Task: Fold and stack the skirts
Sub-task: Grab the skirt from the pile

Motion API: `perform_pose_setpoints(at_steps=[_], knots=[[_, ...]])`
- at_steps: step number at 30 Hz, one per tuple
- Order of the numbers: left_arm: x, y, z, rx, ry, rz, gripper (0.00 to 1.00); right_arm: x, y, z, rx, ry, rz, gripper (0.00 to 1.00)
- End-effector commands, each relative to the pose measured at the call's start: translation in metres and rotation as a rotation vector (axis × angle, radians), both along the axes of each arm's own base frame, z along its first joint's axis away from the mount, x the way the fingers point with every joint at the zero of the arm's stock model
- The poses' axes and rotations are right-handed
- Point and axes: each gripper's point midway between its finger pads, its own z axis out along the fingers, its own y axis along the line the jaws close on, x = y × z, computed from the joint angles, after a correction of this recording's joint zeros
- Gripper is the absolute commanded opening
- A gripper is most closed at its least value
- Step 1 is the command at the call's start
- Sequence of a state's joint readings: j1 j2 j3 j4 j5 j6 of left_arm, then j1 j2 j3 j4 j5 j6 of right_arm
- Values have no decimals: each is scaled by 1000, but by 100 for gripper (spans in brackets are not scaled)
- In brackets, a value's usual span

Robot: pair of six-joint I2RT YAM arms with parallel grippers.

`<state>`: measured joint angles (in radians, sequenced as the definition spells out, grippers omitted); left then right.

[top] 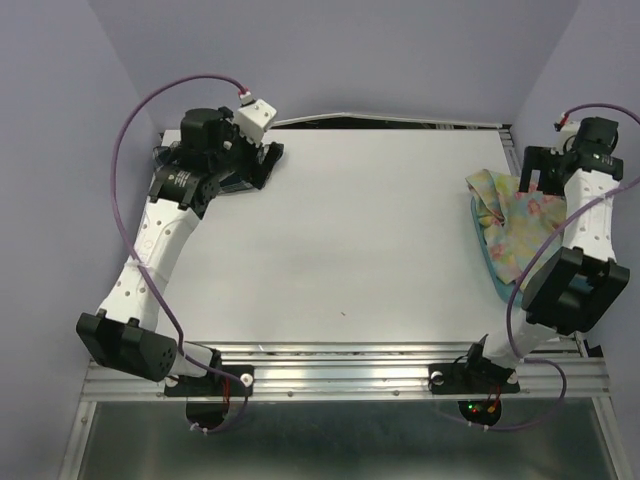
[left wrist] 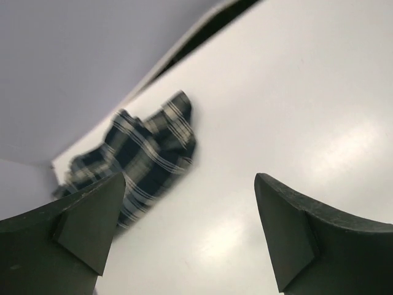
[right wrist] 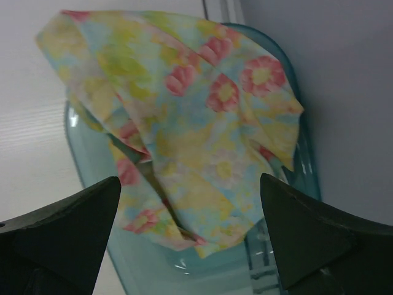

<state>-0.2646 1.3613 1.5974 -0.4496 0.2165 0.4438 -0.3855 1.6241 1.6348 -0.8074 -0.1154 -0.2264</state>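
No text, brand, number or sign is showing legibly in any of the views. In the upper left of the overhead view, a small pale sticker [top: 179, 181] is sitting on a black cylindrical joint housing [top: 192, 188]. Its marks are appearing too small to read.
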Motion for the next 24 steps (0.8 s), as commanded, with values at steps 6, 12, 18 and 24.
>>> perform_pose_setpoints(at_steps=[6, 12, 18, 24], knots=[[-23, -10, -41, -42, 121, 1, 99, -53, -45, -91, -21, 305, 27, 98], [-22, -11, -54, -44, 155, 0, 99, -66, -29, -154, 87, 404, 50, 92], [-19, -12, -58, -47, 174, 6, 99, -63, -35, -176, 69, 411, 27, 62], [-16, -15, -62, -58, 190, 8, 99, -50, -52, -148, -4, 358, 1, 7]])
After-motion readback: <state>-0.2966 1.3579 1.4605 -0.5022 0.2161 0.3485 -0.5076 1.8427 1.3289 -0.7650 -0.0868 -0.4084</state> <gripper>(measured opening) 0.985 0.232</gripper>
